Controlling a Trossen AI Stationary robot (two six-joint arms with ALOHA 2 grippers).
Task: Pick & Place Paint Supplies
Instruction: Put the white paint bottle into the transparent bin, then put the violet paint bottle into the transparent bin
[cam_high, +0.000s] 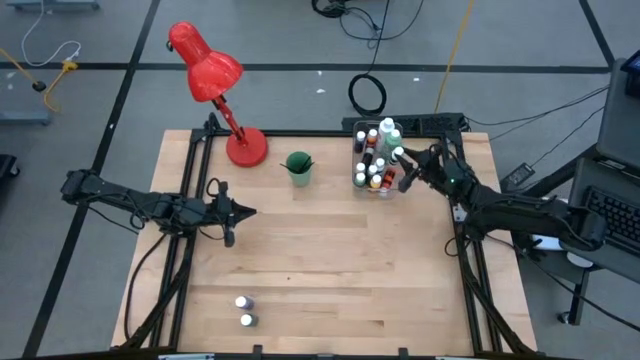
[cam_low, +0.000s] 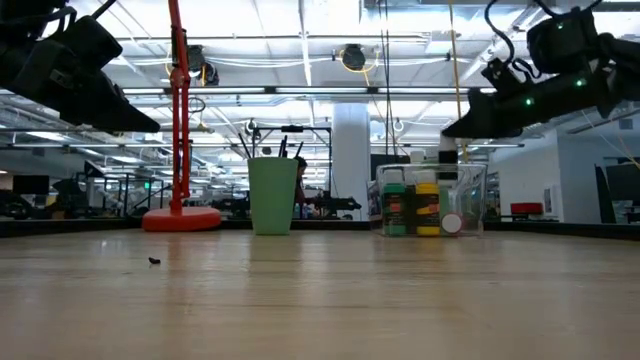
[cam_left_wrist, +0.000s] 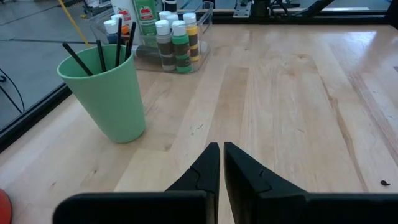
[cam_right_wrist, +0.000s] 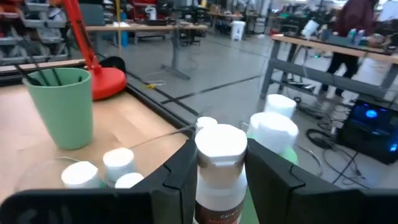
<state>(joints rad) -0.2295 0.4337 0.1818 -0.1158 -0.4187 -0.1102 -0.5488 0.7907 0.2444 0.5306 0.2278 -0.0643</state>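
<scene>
High view's showing a pale wood table (cam_high: 330, 260): left gripper (cam_high: 243, 212) is hovering clenched and empty at mid-left, red lamp (cam_high: 222, 95) sitting upper left, green cup (cam_high: 298, 167) top centre, two little paint bottles (cam_high: 245, 311) lying near the bottom edge. Right gripper (cam_high: 403, 172) is grasping a white-capped bottle (cam_right_wrist: 219, 171) over the clear bin (cam_high: 357, 180), upper right. Cables are snaking across the grey floor (cam_high: 500, 60).

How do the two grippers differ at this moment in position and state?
The left gripper hangs over bare wood on the table's left side, fingers shut on nothing; the right gripper is at the clear bin at the far right, fingers clamped on a white-capped tall bottle. Both hang above the tabletop.
</scene>
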